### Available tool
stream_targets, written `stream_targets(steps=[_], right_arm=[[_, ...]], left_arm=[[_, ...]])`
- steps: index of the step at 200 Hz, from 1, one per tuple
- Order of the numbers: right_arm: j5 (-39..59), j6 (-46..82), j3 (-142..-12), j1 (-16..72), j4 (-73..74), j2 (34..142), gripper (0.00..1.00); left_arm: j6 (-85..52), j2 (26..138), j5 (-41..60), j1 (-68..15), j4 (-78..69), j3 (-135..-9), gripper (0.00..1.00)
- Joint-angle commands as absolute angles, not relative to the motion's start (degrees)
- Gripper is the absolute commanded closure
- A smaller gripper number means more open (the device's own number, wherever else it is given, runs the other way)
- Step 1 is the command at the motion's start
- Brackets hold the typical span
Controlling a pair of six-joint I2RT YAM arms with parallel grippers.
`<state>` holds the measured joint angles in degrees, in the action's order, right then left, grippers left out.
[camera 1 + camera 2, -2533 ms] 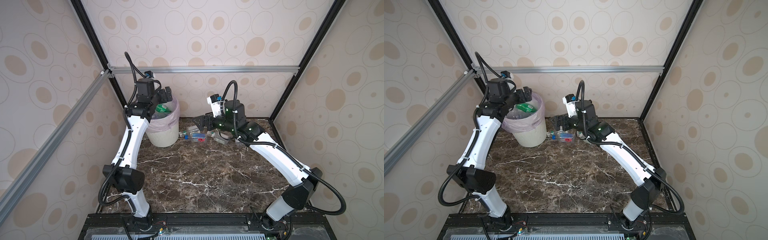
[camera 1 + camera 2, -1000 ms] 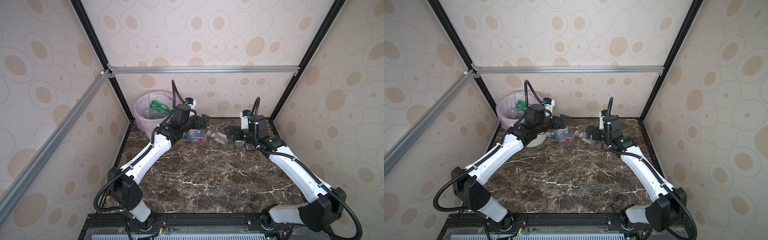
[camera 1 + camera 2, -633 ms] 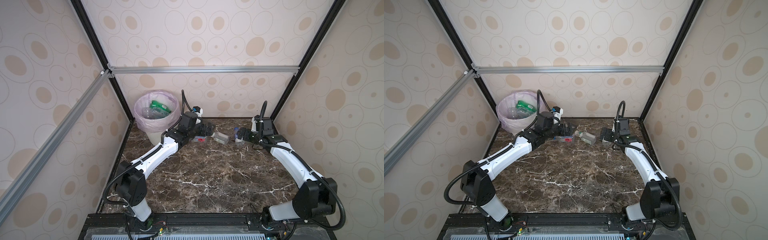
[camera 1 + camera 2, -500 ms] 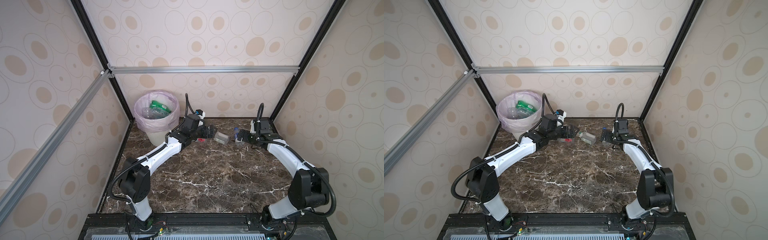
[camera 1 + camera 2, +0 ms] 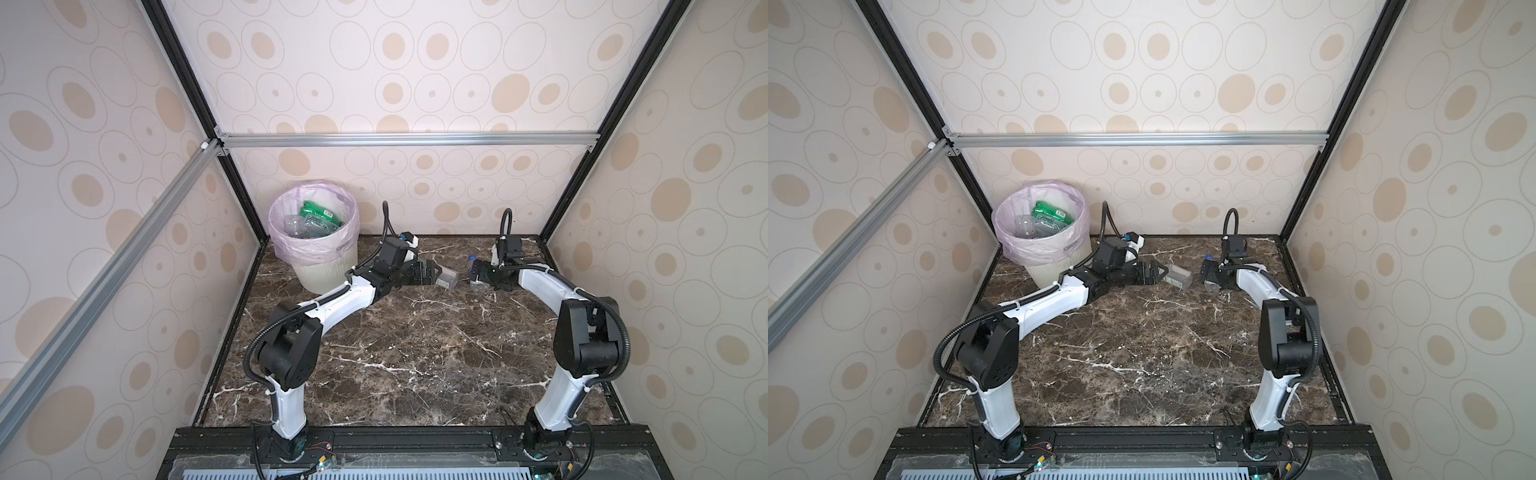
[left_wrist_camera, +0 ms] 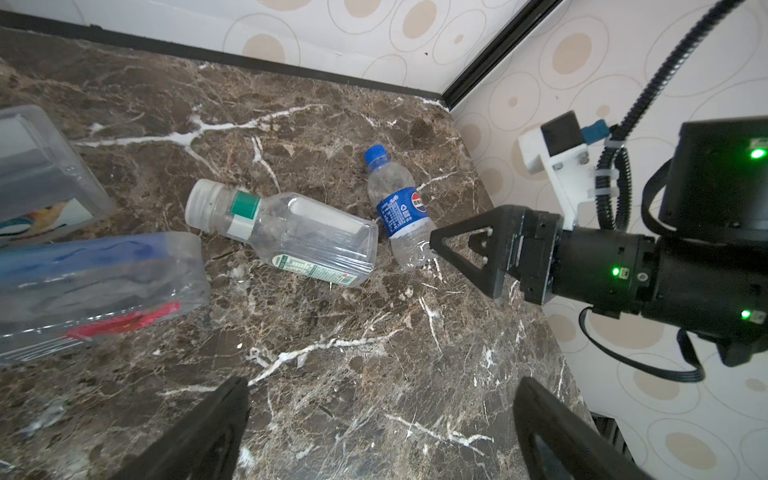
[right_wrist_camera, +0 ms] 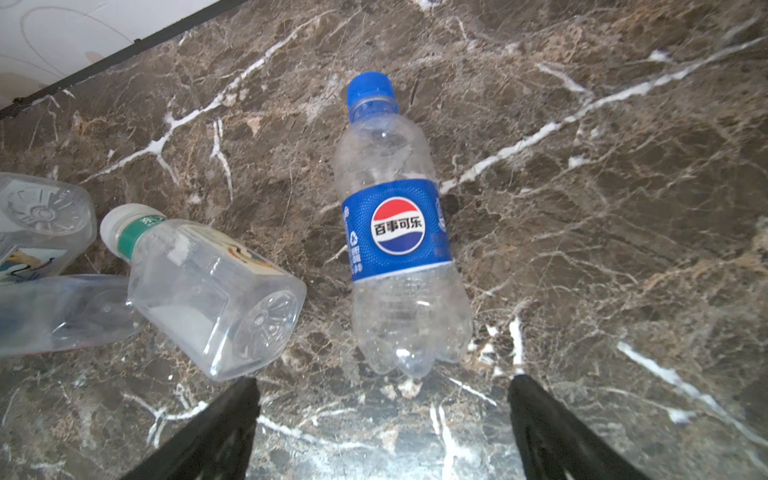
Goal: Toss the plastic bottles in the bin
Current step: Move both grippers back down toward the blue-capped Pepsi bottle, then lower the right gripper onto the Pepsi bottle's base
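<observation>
Clear bottles (image 6: 83,291) cropped at wrist-view edge, left gripper (image 6: 382,384) spread empty, right gripper (image 7: 383,382) seemingly released near blue-capped bottle (image 7: 399,232).

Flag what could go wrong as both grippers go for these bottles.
The blue-capped bottle lies on its side before the open right gripper; being round, it may roll away on closing. The white-capped bottle lies close beside it, so that gripper could knock it. The open left gripper faces the same patch; the two might collide.

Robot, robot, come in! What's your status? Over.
Left gripper open, empty. Right gripper open, blue-capped bottle lying at its fingertips, not gripped. White-capped bottle close beside it.
</observation>
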<state>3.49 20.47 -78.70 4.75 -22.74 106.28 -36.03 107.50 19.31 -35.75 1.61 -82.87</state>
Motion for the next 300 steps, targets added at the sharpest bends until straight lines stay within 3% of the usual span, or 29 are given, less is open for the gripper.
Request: stream_targets(steps=[1, 85, 166, 210, 300], right_arm=[[3.93, 19.78, -81.41, 3.91, -23.78, 109.37, 0.05], [6.36, 20.13, -87.10, 3.65, -25.20, 117.04, 0.21], [7.47, 21.06, -86.49, 3.66, -27.19, 118.73, 0.30], [7.74, 21.09, -85.29, 3.66, -27.81, 117.06, 0.38], [9.96, 24.04, -70.86, 3.75, -24.56, 105.40, 0.41]], left_arm=[[-37.01, 108.89, 20.79, -36.13, -0.13, -85.31, 0.01], [-37.68, 113.29, 22.46, -36.17, -0.18, -87.46, 0.01], [-37.65, 112.91, 22.71, -36.13, -0.07, -87.01, 0.01], [-38.45, 110.88, 23.00, -36.20, -0.62, -84.89, 0.01], [-41.63, 105.87, 24.22, -36.49, -3.21, -78.81, 0.01]])
